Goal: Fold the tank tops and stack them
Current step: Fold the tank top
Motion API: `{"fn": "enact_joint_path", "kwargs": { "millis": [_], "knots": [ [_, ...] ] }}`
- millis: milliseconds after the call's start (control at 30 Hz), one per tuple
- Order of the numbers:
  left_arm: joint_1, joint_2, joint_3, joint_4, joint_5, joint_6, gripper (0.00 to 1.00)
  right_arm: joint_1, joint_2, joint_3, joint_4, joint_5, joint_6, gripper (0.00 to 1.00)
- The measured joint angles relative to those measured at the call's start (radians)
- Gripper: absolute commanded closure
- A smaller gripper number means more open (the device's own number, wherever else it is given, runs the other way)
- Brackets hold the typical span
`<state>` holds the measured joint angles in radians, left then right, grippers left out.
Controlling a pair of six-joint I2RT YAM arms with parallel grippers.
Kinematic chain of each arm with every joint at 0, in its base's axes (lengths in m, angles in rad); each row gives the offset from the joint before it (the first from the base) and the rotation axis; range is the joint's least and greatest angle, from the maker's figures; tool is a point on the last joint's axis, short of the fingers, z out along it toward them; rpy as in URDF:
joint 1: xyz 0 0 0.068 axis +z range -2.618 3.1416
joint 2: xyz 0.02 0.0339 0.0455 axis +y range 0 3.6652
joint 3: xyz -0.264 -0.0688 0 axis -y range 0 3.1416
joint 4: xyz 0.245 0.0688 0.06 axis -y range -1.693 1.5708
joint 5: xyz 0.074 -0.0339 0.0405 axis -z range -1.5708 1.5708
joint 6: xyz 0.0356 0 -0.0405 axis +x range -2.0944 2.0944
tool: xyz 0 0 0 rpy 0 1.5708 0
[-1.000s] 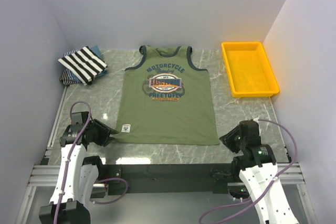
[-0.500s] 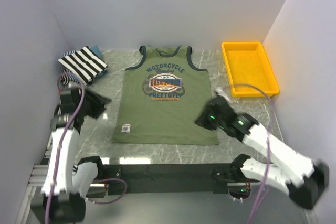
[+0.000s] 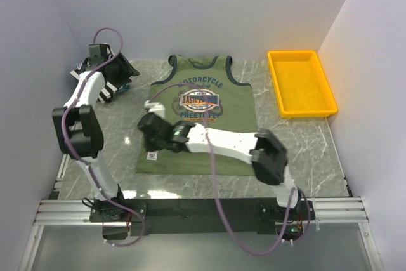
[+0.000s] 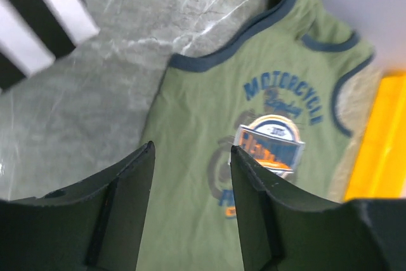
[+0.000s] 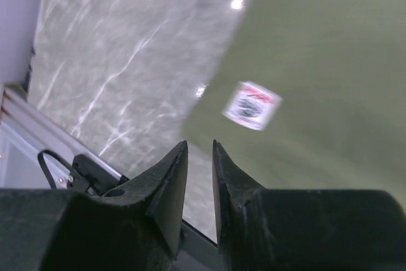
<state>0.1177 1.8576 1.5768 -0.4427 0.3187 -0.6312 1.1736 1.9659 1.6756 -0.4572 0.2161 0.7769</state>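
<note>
At table centre: olive-green tank top [image 3: 238,115], laid flat, print up, neck toward the far wall, not yet folded. Far-left corner: striped tank top [image 4: 38,30], folded, largely hidden beneath the left arm in the overhead view. Right side: yellow tray [image 3: 298,87], well apart from the garments. Left gripper [image 4: 191,150]: released, jaws standing apart with nothing between them, poised above the marble table [image 3: 298,144] between the striped piece and the green top's left shoulder strap. Right gripper [image 5: 200,145]: arm reaching across the garment, jaws only narrowly parted and empty, hovering just off the near-left hem corner, close to the white hem label [image 5: 252,105]. Step judged in hand: first lengthwise fold of the green top, left edge carried over. Handling advice: widen the right jaws before descending; pinch both fabric layers at strap and hem corner; lift low; travel both grips in parallel so the folded edge stays straight; release once side seams align.
</note>
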Motion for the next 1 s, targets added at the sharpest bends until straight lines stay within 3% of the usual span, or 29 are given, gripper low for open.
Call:
{"fn": "enact_joint_path", "kwargs": {
  "millis": [100, 333, 1000],
  "knots": [
    [-0.014, 0.090, 0.075, -0.031, 0.005, 0.068, 0.39, 0.056, 0.138, 0.139, -0.011, -0.006, -0.019, 0.70],
    [-0.025, 0.104, 0.110, -0.105, -0.004, 0.100, 0.37, 0.138, 0.336, 0.314, -0.055, -0.005, -0.043, 0.70],
    [-0.023, 0.094, 0.175, -0.105, -0.018, 0.088, 0.38, 0.148, 0.449, 0.388, -0.099, 0.090, -0.061, 0.68]
  ]
}}
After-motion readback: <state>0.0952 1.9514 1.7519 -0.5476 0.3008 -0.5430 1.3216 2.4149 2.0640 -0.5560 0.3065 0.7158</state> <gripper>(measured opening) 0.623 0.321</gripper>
